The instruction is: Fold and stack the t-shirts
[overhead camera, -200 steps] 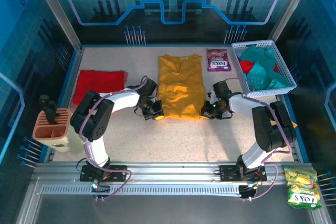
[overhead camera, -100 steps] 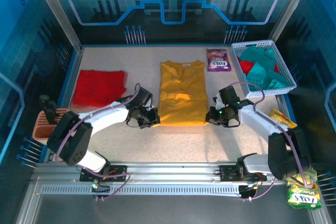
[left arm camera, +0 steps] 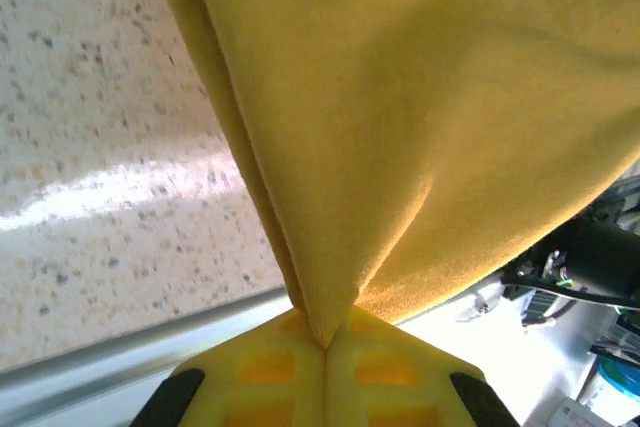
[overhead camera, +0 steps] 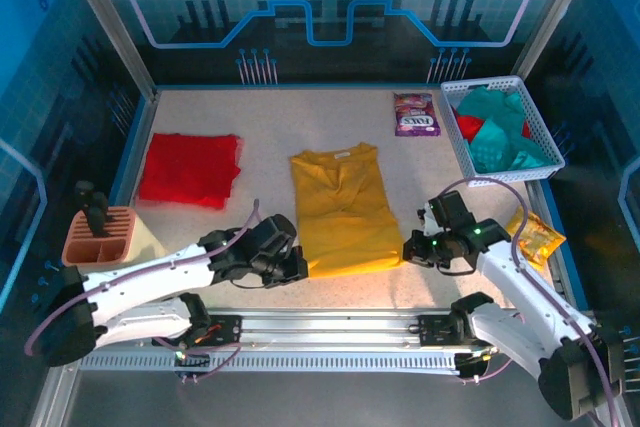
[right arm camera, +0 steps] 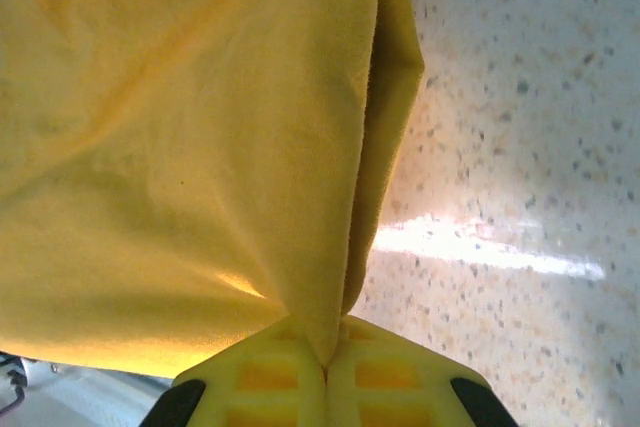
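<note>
Beige speckled table (overhead camera: 260,132) under everything, with a large mustard-yellow t-shirt (overhead camera: 340,209) lying mid-table as the landmark. Folded into one long panel, collar at the far end, hem at the near end close to the table's near edge, slightly skewed, mostly flat with a few soft creases.

Left of the mustard-yellow t-shirt and well apart from it, a red t-shirt (overhead camera: 188,169), folded into a flat rectangle. Right of it and further back, a white mesh basket (overhead camera: 548,159) at the table's edge, holding crumpled teal t-shirts (overhead camera: 500,137) with a bit of red cloth among them. Left of it on the near side, a terracotta tool holder (overhead camera: 98,237) beyond the table's edge. Beyond its far right corner, just beside the basket, a purple snack packet (overhead camera: 415,114). Right of its near end, an orange-yellow packet (overhead camera: 535,237).

At its near left corner, left gripper (overhead camera: 290,265), yellow fingers pressed fully together and pinching the cloth; seen from the wrist, fabric fanning up and out from the pinch. At its near right corner, right gripper (overhead camera: 412,250), likewise clamped tight on the hem corner, folded edge running away from the closed fingers across the speckled top
</note>
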